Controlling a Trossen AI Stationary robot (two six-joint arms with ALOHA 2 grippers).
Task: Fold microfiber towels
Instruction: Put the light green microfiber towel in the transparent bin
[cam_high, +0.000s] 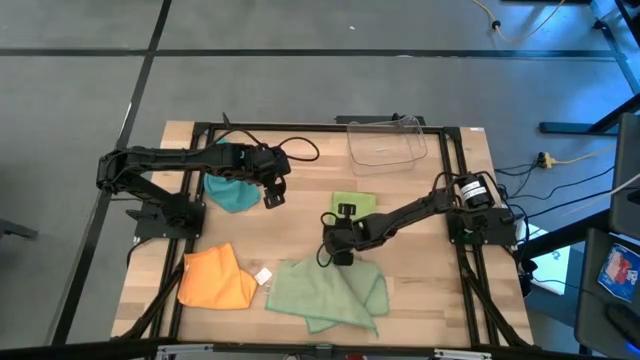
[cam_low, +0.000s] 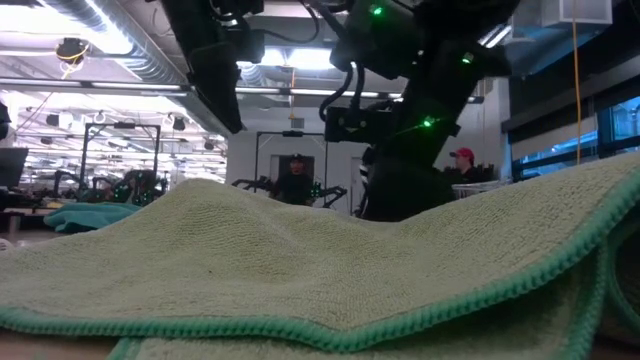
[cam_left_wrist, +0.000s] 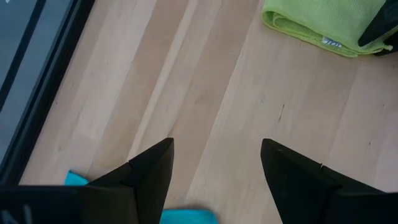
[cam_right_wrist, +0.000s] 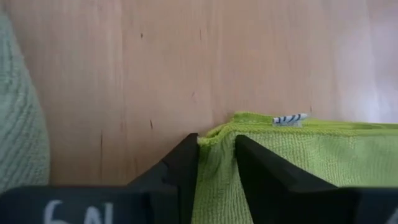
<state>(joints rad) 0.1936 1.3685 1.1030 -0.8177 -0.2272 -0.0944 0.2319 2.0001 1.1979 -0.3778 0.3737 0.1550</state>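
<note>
Near the table's centre, the right gripper (cam_right_wrist: 216, 163) has its part-open fingers around a corner of the lime green towel (cam_right_wrist: 298, 158), just behind the pale sage towel (cam_high: 330, 290). Left gripper (cam_left_wrist: 214, 168), fingers spread, hovers beside the teal towel (cam_high: 229, 192); the orange towel (cam_high: 213, 278) lies front-left.

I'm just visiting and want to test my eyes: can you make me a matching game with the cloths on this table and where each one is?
Things:
1. teal towel
2. orange towel
3. lime towel
4. sage towel

Places:
A. between the right gripper's part-open fingers
B. front left of the table
C. front middle, largest
D. under the left gripper

Pairs: 1-D, 2-B, 3-A, 4-C
</note>
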